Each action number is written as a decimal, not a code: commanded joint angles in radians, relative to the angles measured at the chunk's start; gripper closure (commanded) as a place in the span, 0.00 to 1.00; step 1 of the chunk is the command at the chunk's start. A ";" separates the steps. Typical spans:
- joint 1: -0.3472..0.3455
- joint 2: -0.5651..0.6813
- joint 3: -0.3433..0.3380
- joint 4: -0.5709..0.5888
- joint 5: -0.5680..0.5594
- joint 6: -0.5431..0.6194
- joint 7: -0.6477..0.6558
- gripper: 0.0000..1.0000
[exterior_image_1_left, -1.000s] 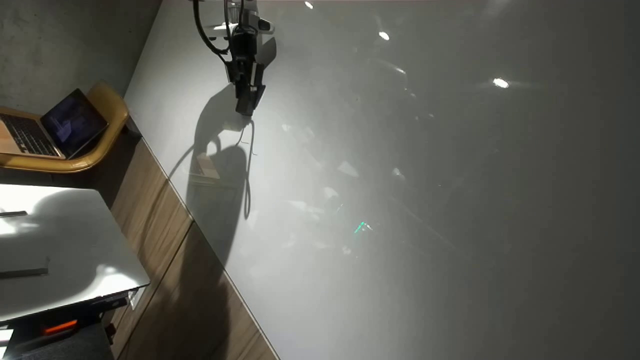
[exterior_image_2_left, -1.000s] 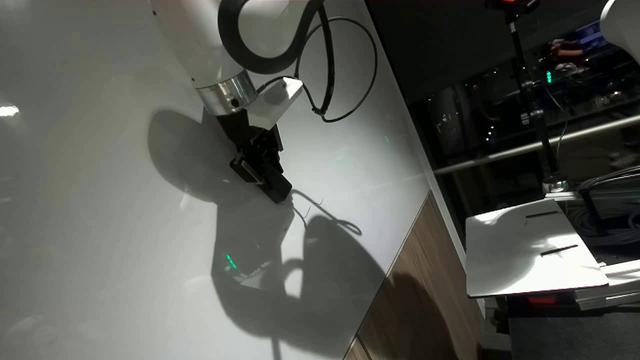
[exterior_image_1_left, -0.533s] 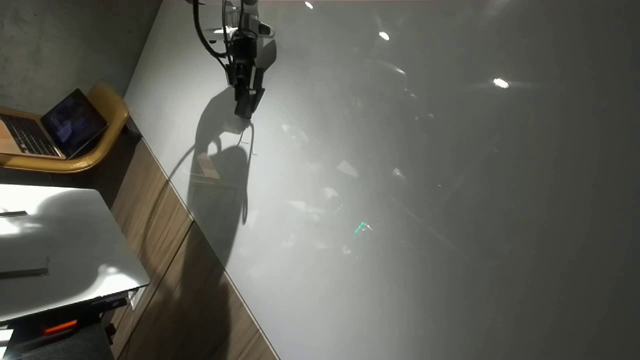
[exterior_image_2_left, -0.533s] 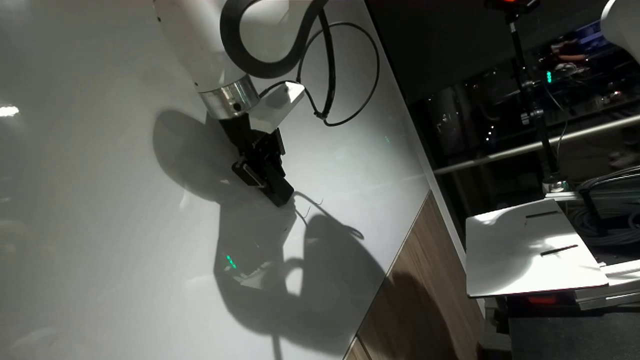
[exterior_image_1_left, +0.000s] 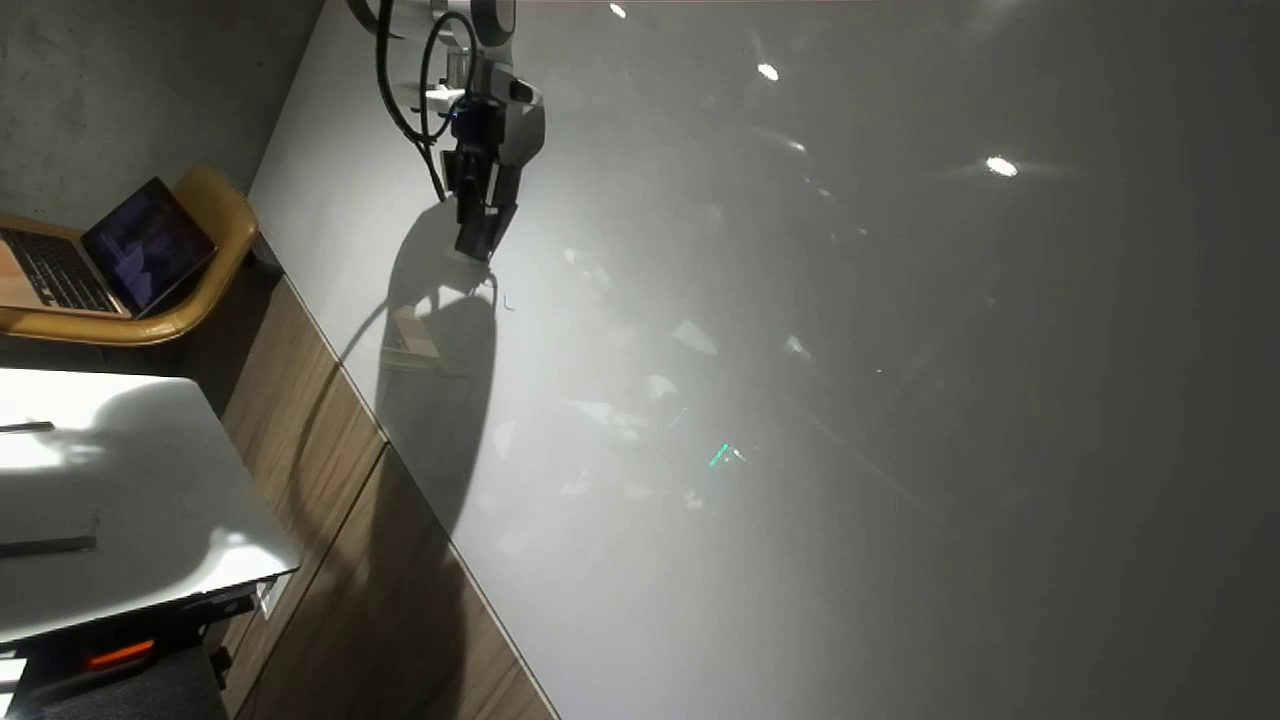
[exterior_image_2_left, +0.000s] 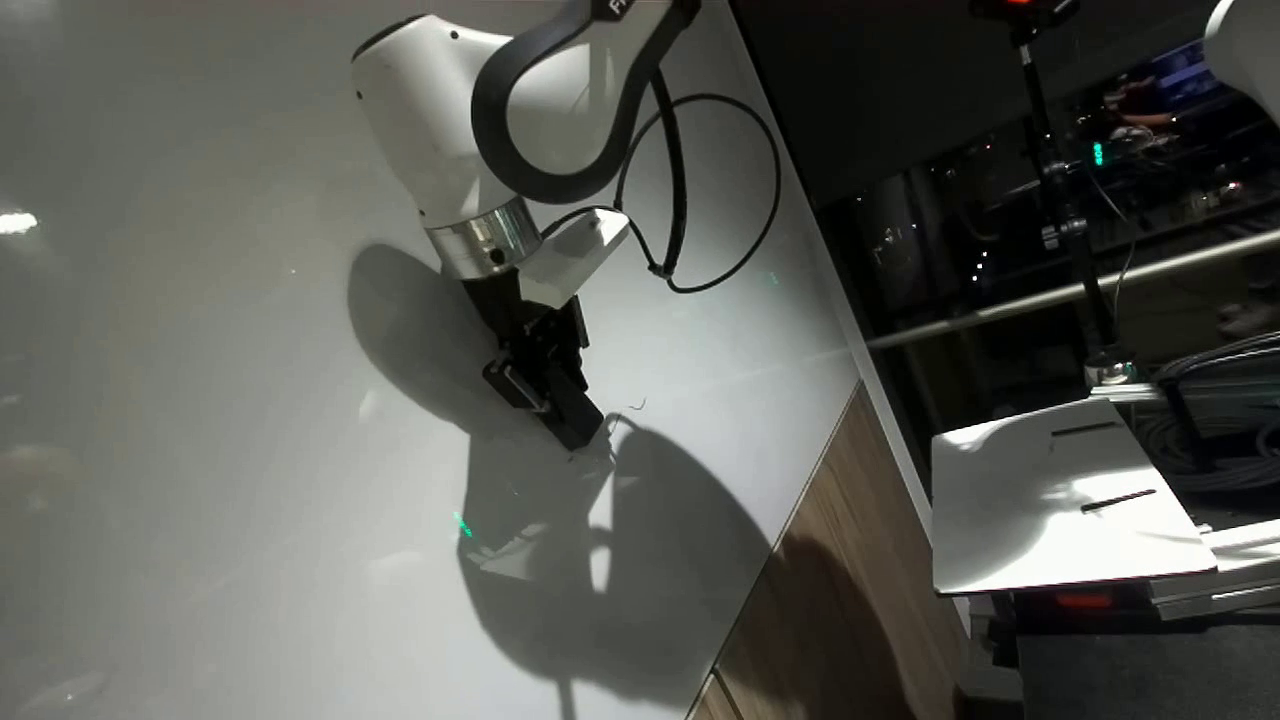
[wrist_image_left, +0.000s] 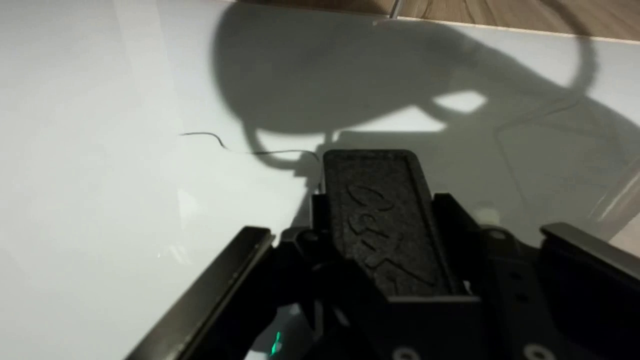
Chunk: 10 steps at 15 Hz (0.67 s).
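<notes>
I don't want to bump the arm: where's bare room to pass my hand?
Widest: the white surface from the robot's hand to the right edge of an exterior view, showing mostly glare. Tighter: the shadowed strip between thin line and wood. Crowded: around the held black block, arm and cable.

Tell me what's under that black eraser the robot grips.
The black eraser hides whatever lies directly beneath; around it shows a glossy white surface, with a thin dark squiggle running toward it.

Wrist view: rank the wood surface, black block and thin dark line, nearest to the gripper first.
1. Black block: clamped in the gripper.
2. Thin dark line: runs left from beside the block.
3. Wood surface: along the view's top edge.
</notes>
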 joint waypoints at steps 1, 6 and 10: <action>-0.035 0.150 -0.028 0.106 -0.014 0.182 -0.013 0.71; -0.026 0.173 -0.032 0.097 -0.010 0.209 0.000 0.71; -0.037 0.155 -0.051 0.045 -0.022 0.239 0.004 0.71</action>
